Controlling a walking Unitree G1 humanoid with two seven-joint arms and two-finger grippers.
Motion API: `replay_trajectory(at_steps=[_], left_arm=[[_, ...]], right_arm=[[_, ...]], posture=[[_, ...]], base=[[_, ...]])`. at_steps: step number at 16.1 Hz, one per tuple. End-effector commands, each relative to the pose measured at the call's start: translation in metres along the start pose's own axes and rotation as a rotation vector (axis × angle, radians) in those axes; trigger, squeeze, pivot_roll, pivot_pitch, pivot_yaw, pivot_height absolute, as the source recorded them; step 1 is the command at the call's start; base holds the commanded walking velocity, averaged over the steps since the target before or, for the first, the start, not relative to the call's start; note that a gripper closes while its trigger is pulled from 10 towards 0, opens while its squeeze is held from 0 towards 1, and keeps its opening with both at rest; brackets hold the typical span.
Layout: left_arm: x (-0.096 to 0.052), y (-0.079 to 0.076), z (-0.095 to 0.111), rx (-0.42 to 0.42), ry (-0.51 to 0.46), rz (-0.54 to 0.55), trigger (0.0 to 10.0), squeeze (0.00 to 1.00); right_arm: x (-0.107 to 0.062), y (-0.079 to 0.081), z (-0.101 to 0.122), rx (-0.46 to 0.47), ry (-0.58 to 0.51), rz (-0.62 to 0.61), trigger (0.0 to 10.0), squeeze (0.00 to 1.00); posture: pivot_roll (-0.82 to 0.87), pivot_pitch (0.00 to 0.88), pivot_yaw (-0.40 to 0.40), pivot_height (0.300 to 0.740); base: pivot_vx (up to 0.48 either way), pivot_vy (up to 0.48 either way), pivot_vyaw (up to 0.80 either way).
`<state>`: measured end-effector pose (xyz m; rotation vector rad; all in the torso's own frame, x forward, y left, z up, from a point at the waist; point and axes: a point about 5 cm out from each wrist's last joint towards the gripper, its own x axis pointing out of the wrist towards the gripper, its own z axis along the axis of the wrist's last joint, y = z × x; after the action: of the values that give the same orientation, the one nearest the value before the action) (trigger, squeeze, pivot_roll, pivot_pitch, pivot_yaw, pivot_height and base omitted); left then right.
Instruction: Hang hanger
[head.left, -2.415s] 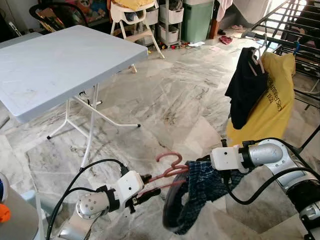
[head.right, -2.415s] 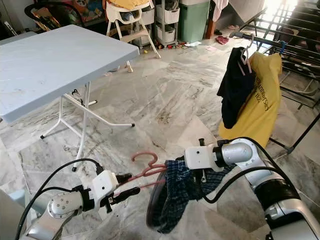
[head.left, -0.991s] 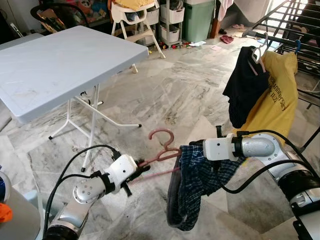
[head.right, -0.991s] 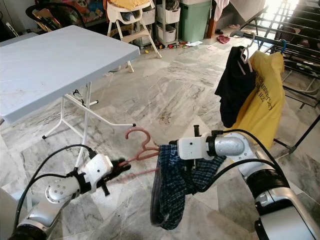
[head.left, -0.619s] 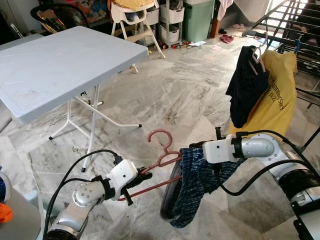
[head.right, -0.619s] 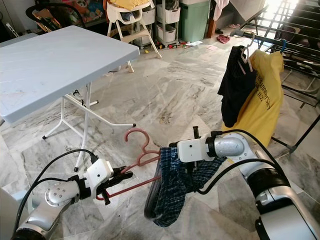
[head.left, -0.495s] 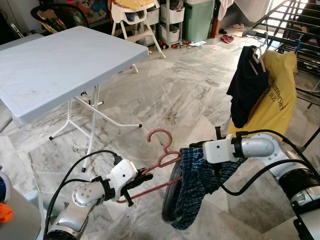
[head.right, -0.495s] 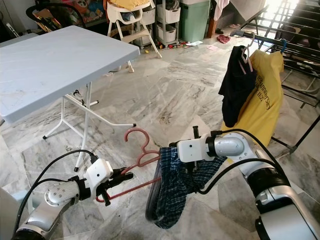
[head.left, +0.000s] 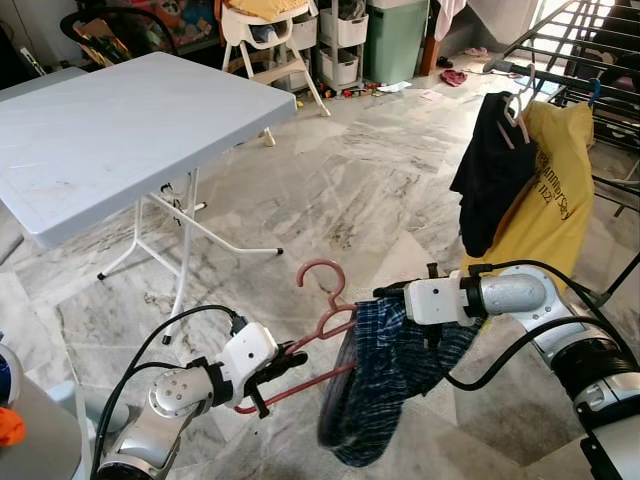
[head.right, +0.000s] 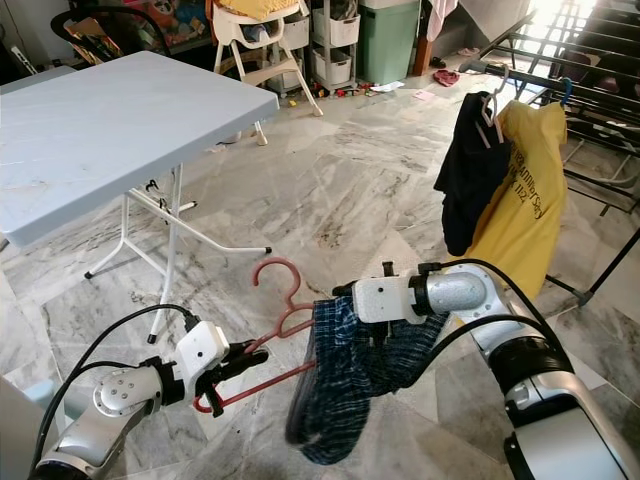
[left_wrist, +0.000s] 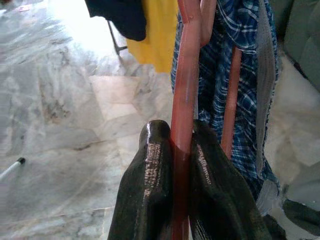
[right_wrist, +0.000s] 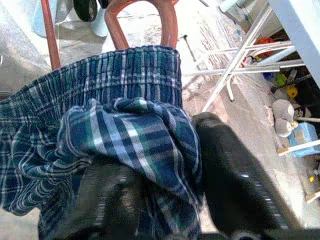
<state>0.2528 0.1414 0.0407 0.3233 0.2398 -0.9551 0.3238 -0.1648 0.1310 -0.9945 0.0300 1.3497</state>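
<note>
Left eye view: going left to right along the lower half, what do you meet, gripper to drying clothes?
left gripper → pink hanger → plaid shorts → right gripper → black garment → yellow shirt

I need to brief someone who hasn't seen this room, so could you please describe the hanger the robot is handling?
Start at the marble floor before the grey folding table. Low between the two arms, the left pincer grips a pink hanger, with blue plaid shorts draped over its far end. The pale hanger on the drying rack carries dark clothing instead.
</note>
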Motion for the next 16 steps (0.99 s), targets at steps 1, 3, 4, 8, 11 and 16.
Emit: replay_trajectory(at_steps=[1,3,4,8,11,16], left_arm=[[-0.002,0.008,0.004,0.030,-0.011,0.038,0.0,0.00],[-0.004,0.009,0.001,0.034,-0.007,0.063,0.0,0.00],[-0.005,0.009,-0.001,0.042,0.001,0.072,0.0,0.00],[-0.007,0.011,-0.008,0.058,0.034,0.145,0.0,0.00],[-0.010,0.016,-0.009,0.068,0.033,0.199,0.0,0.00],[-0.012,0.028,-0.010,0.073,0.051,0.320,0.0,0.00]], right_arm=[[-0.005,-0.010,0.003,0.000,-0.008,-0.024,10.0,1.00],[-0.007,-0.018,0.004,0.020,-0.020,-0.059,10.0,1.00],[-0.009,-0.023,0.005,0.029,-0.021,-0.078,10.0,1.00],[-0.019,-0.043,0.006,0.046,-0.021,-0.233,10.0,1.00],[-0.019,-0.045,0.005,0.065,-0.033,-0.303,10.0,1.00],[-0.016,-0.041,0.001,0.077,-0.025,-0.359,10.0,1.00]], posture=[[-0.05,0.000,0.059,0.740],[-0.05,0.000,0.054,0.740],[-0.05,0.000,0.053,0.740],[-0.05,0.000,0.042,0.740],[-0.04,0.000,0.038,0.740],[-0.05,0.000,0.040,0.740]], base=[[0.000,0.000,0.00],[0.000,0.000,0.00],[0.000,0.000,0.00],[0.000,0.000,0.00],[0.000,0.000,0.00],[0.000,0.000,0.00]])
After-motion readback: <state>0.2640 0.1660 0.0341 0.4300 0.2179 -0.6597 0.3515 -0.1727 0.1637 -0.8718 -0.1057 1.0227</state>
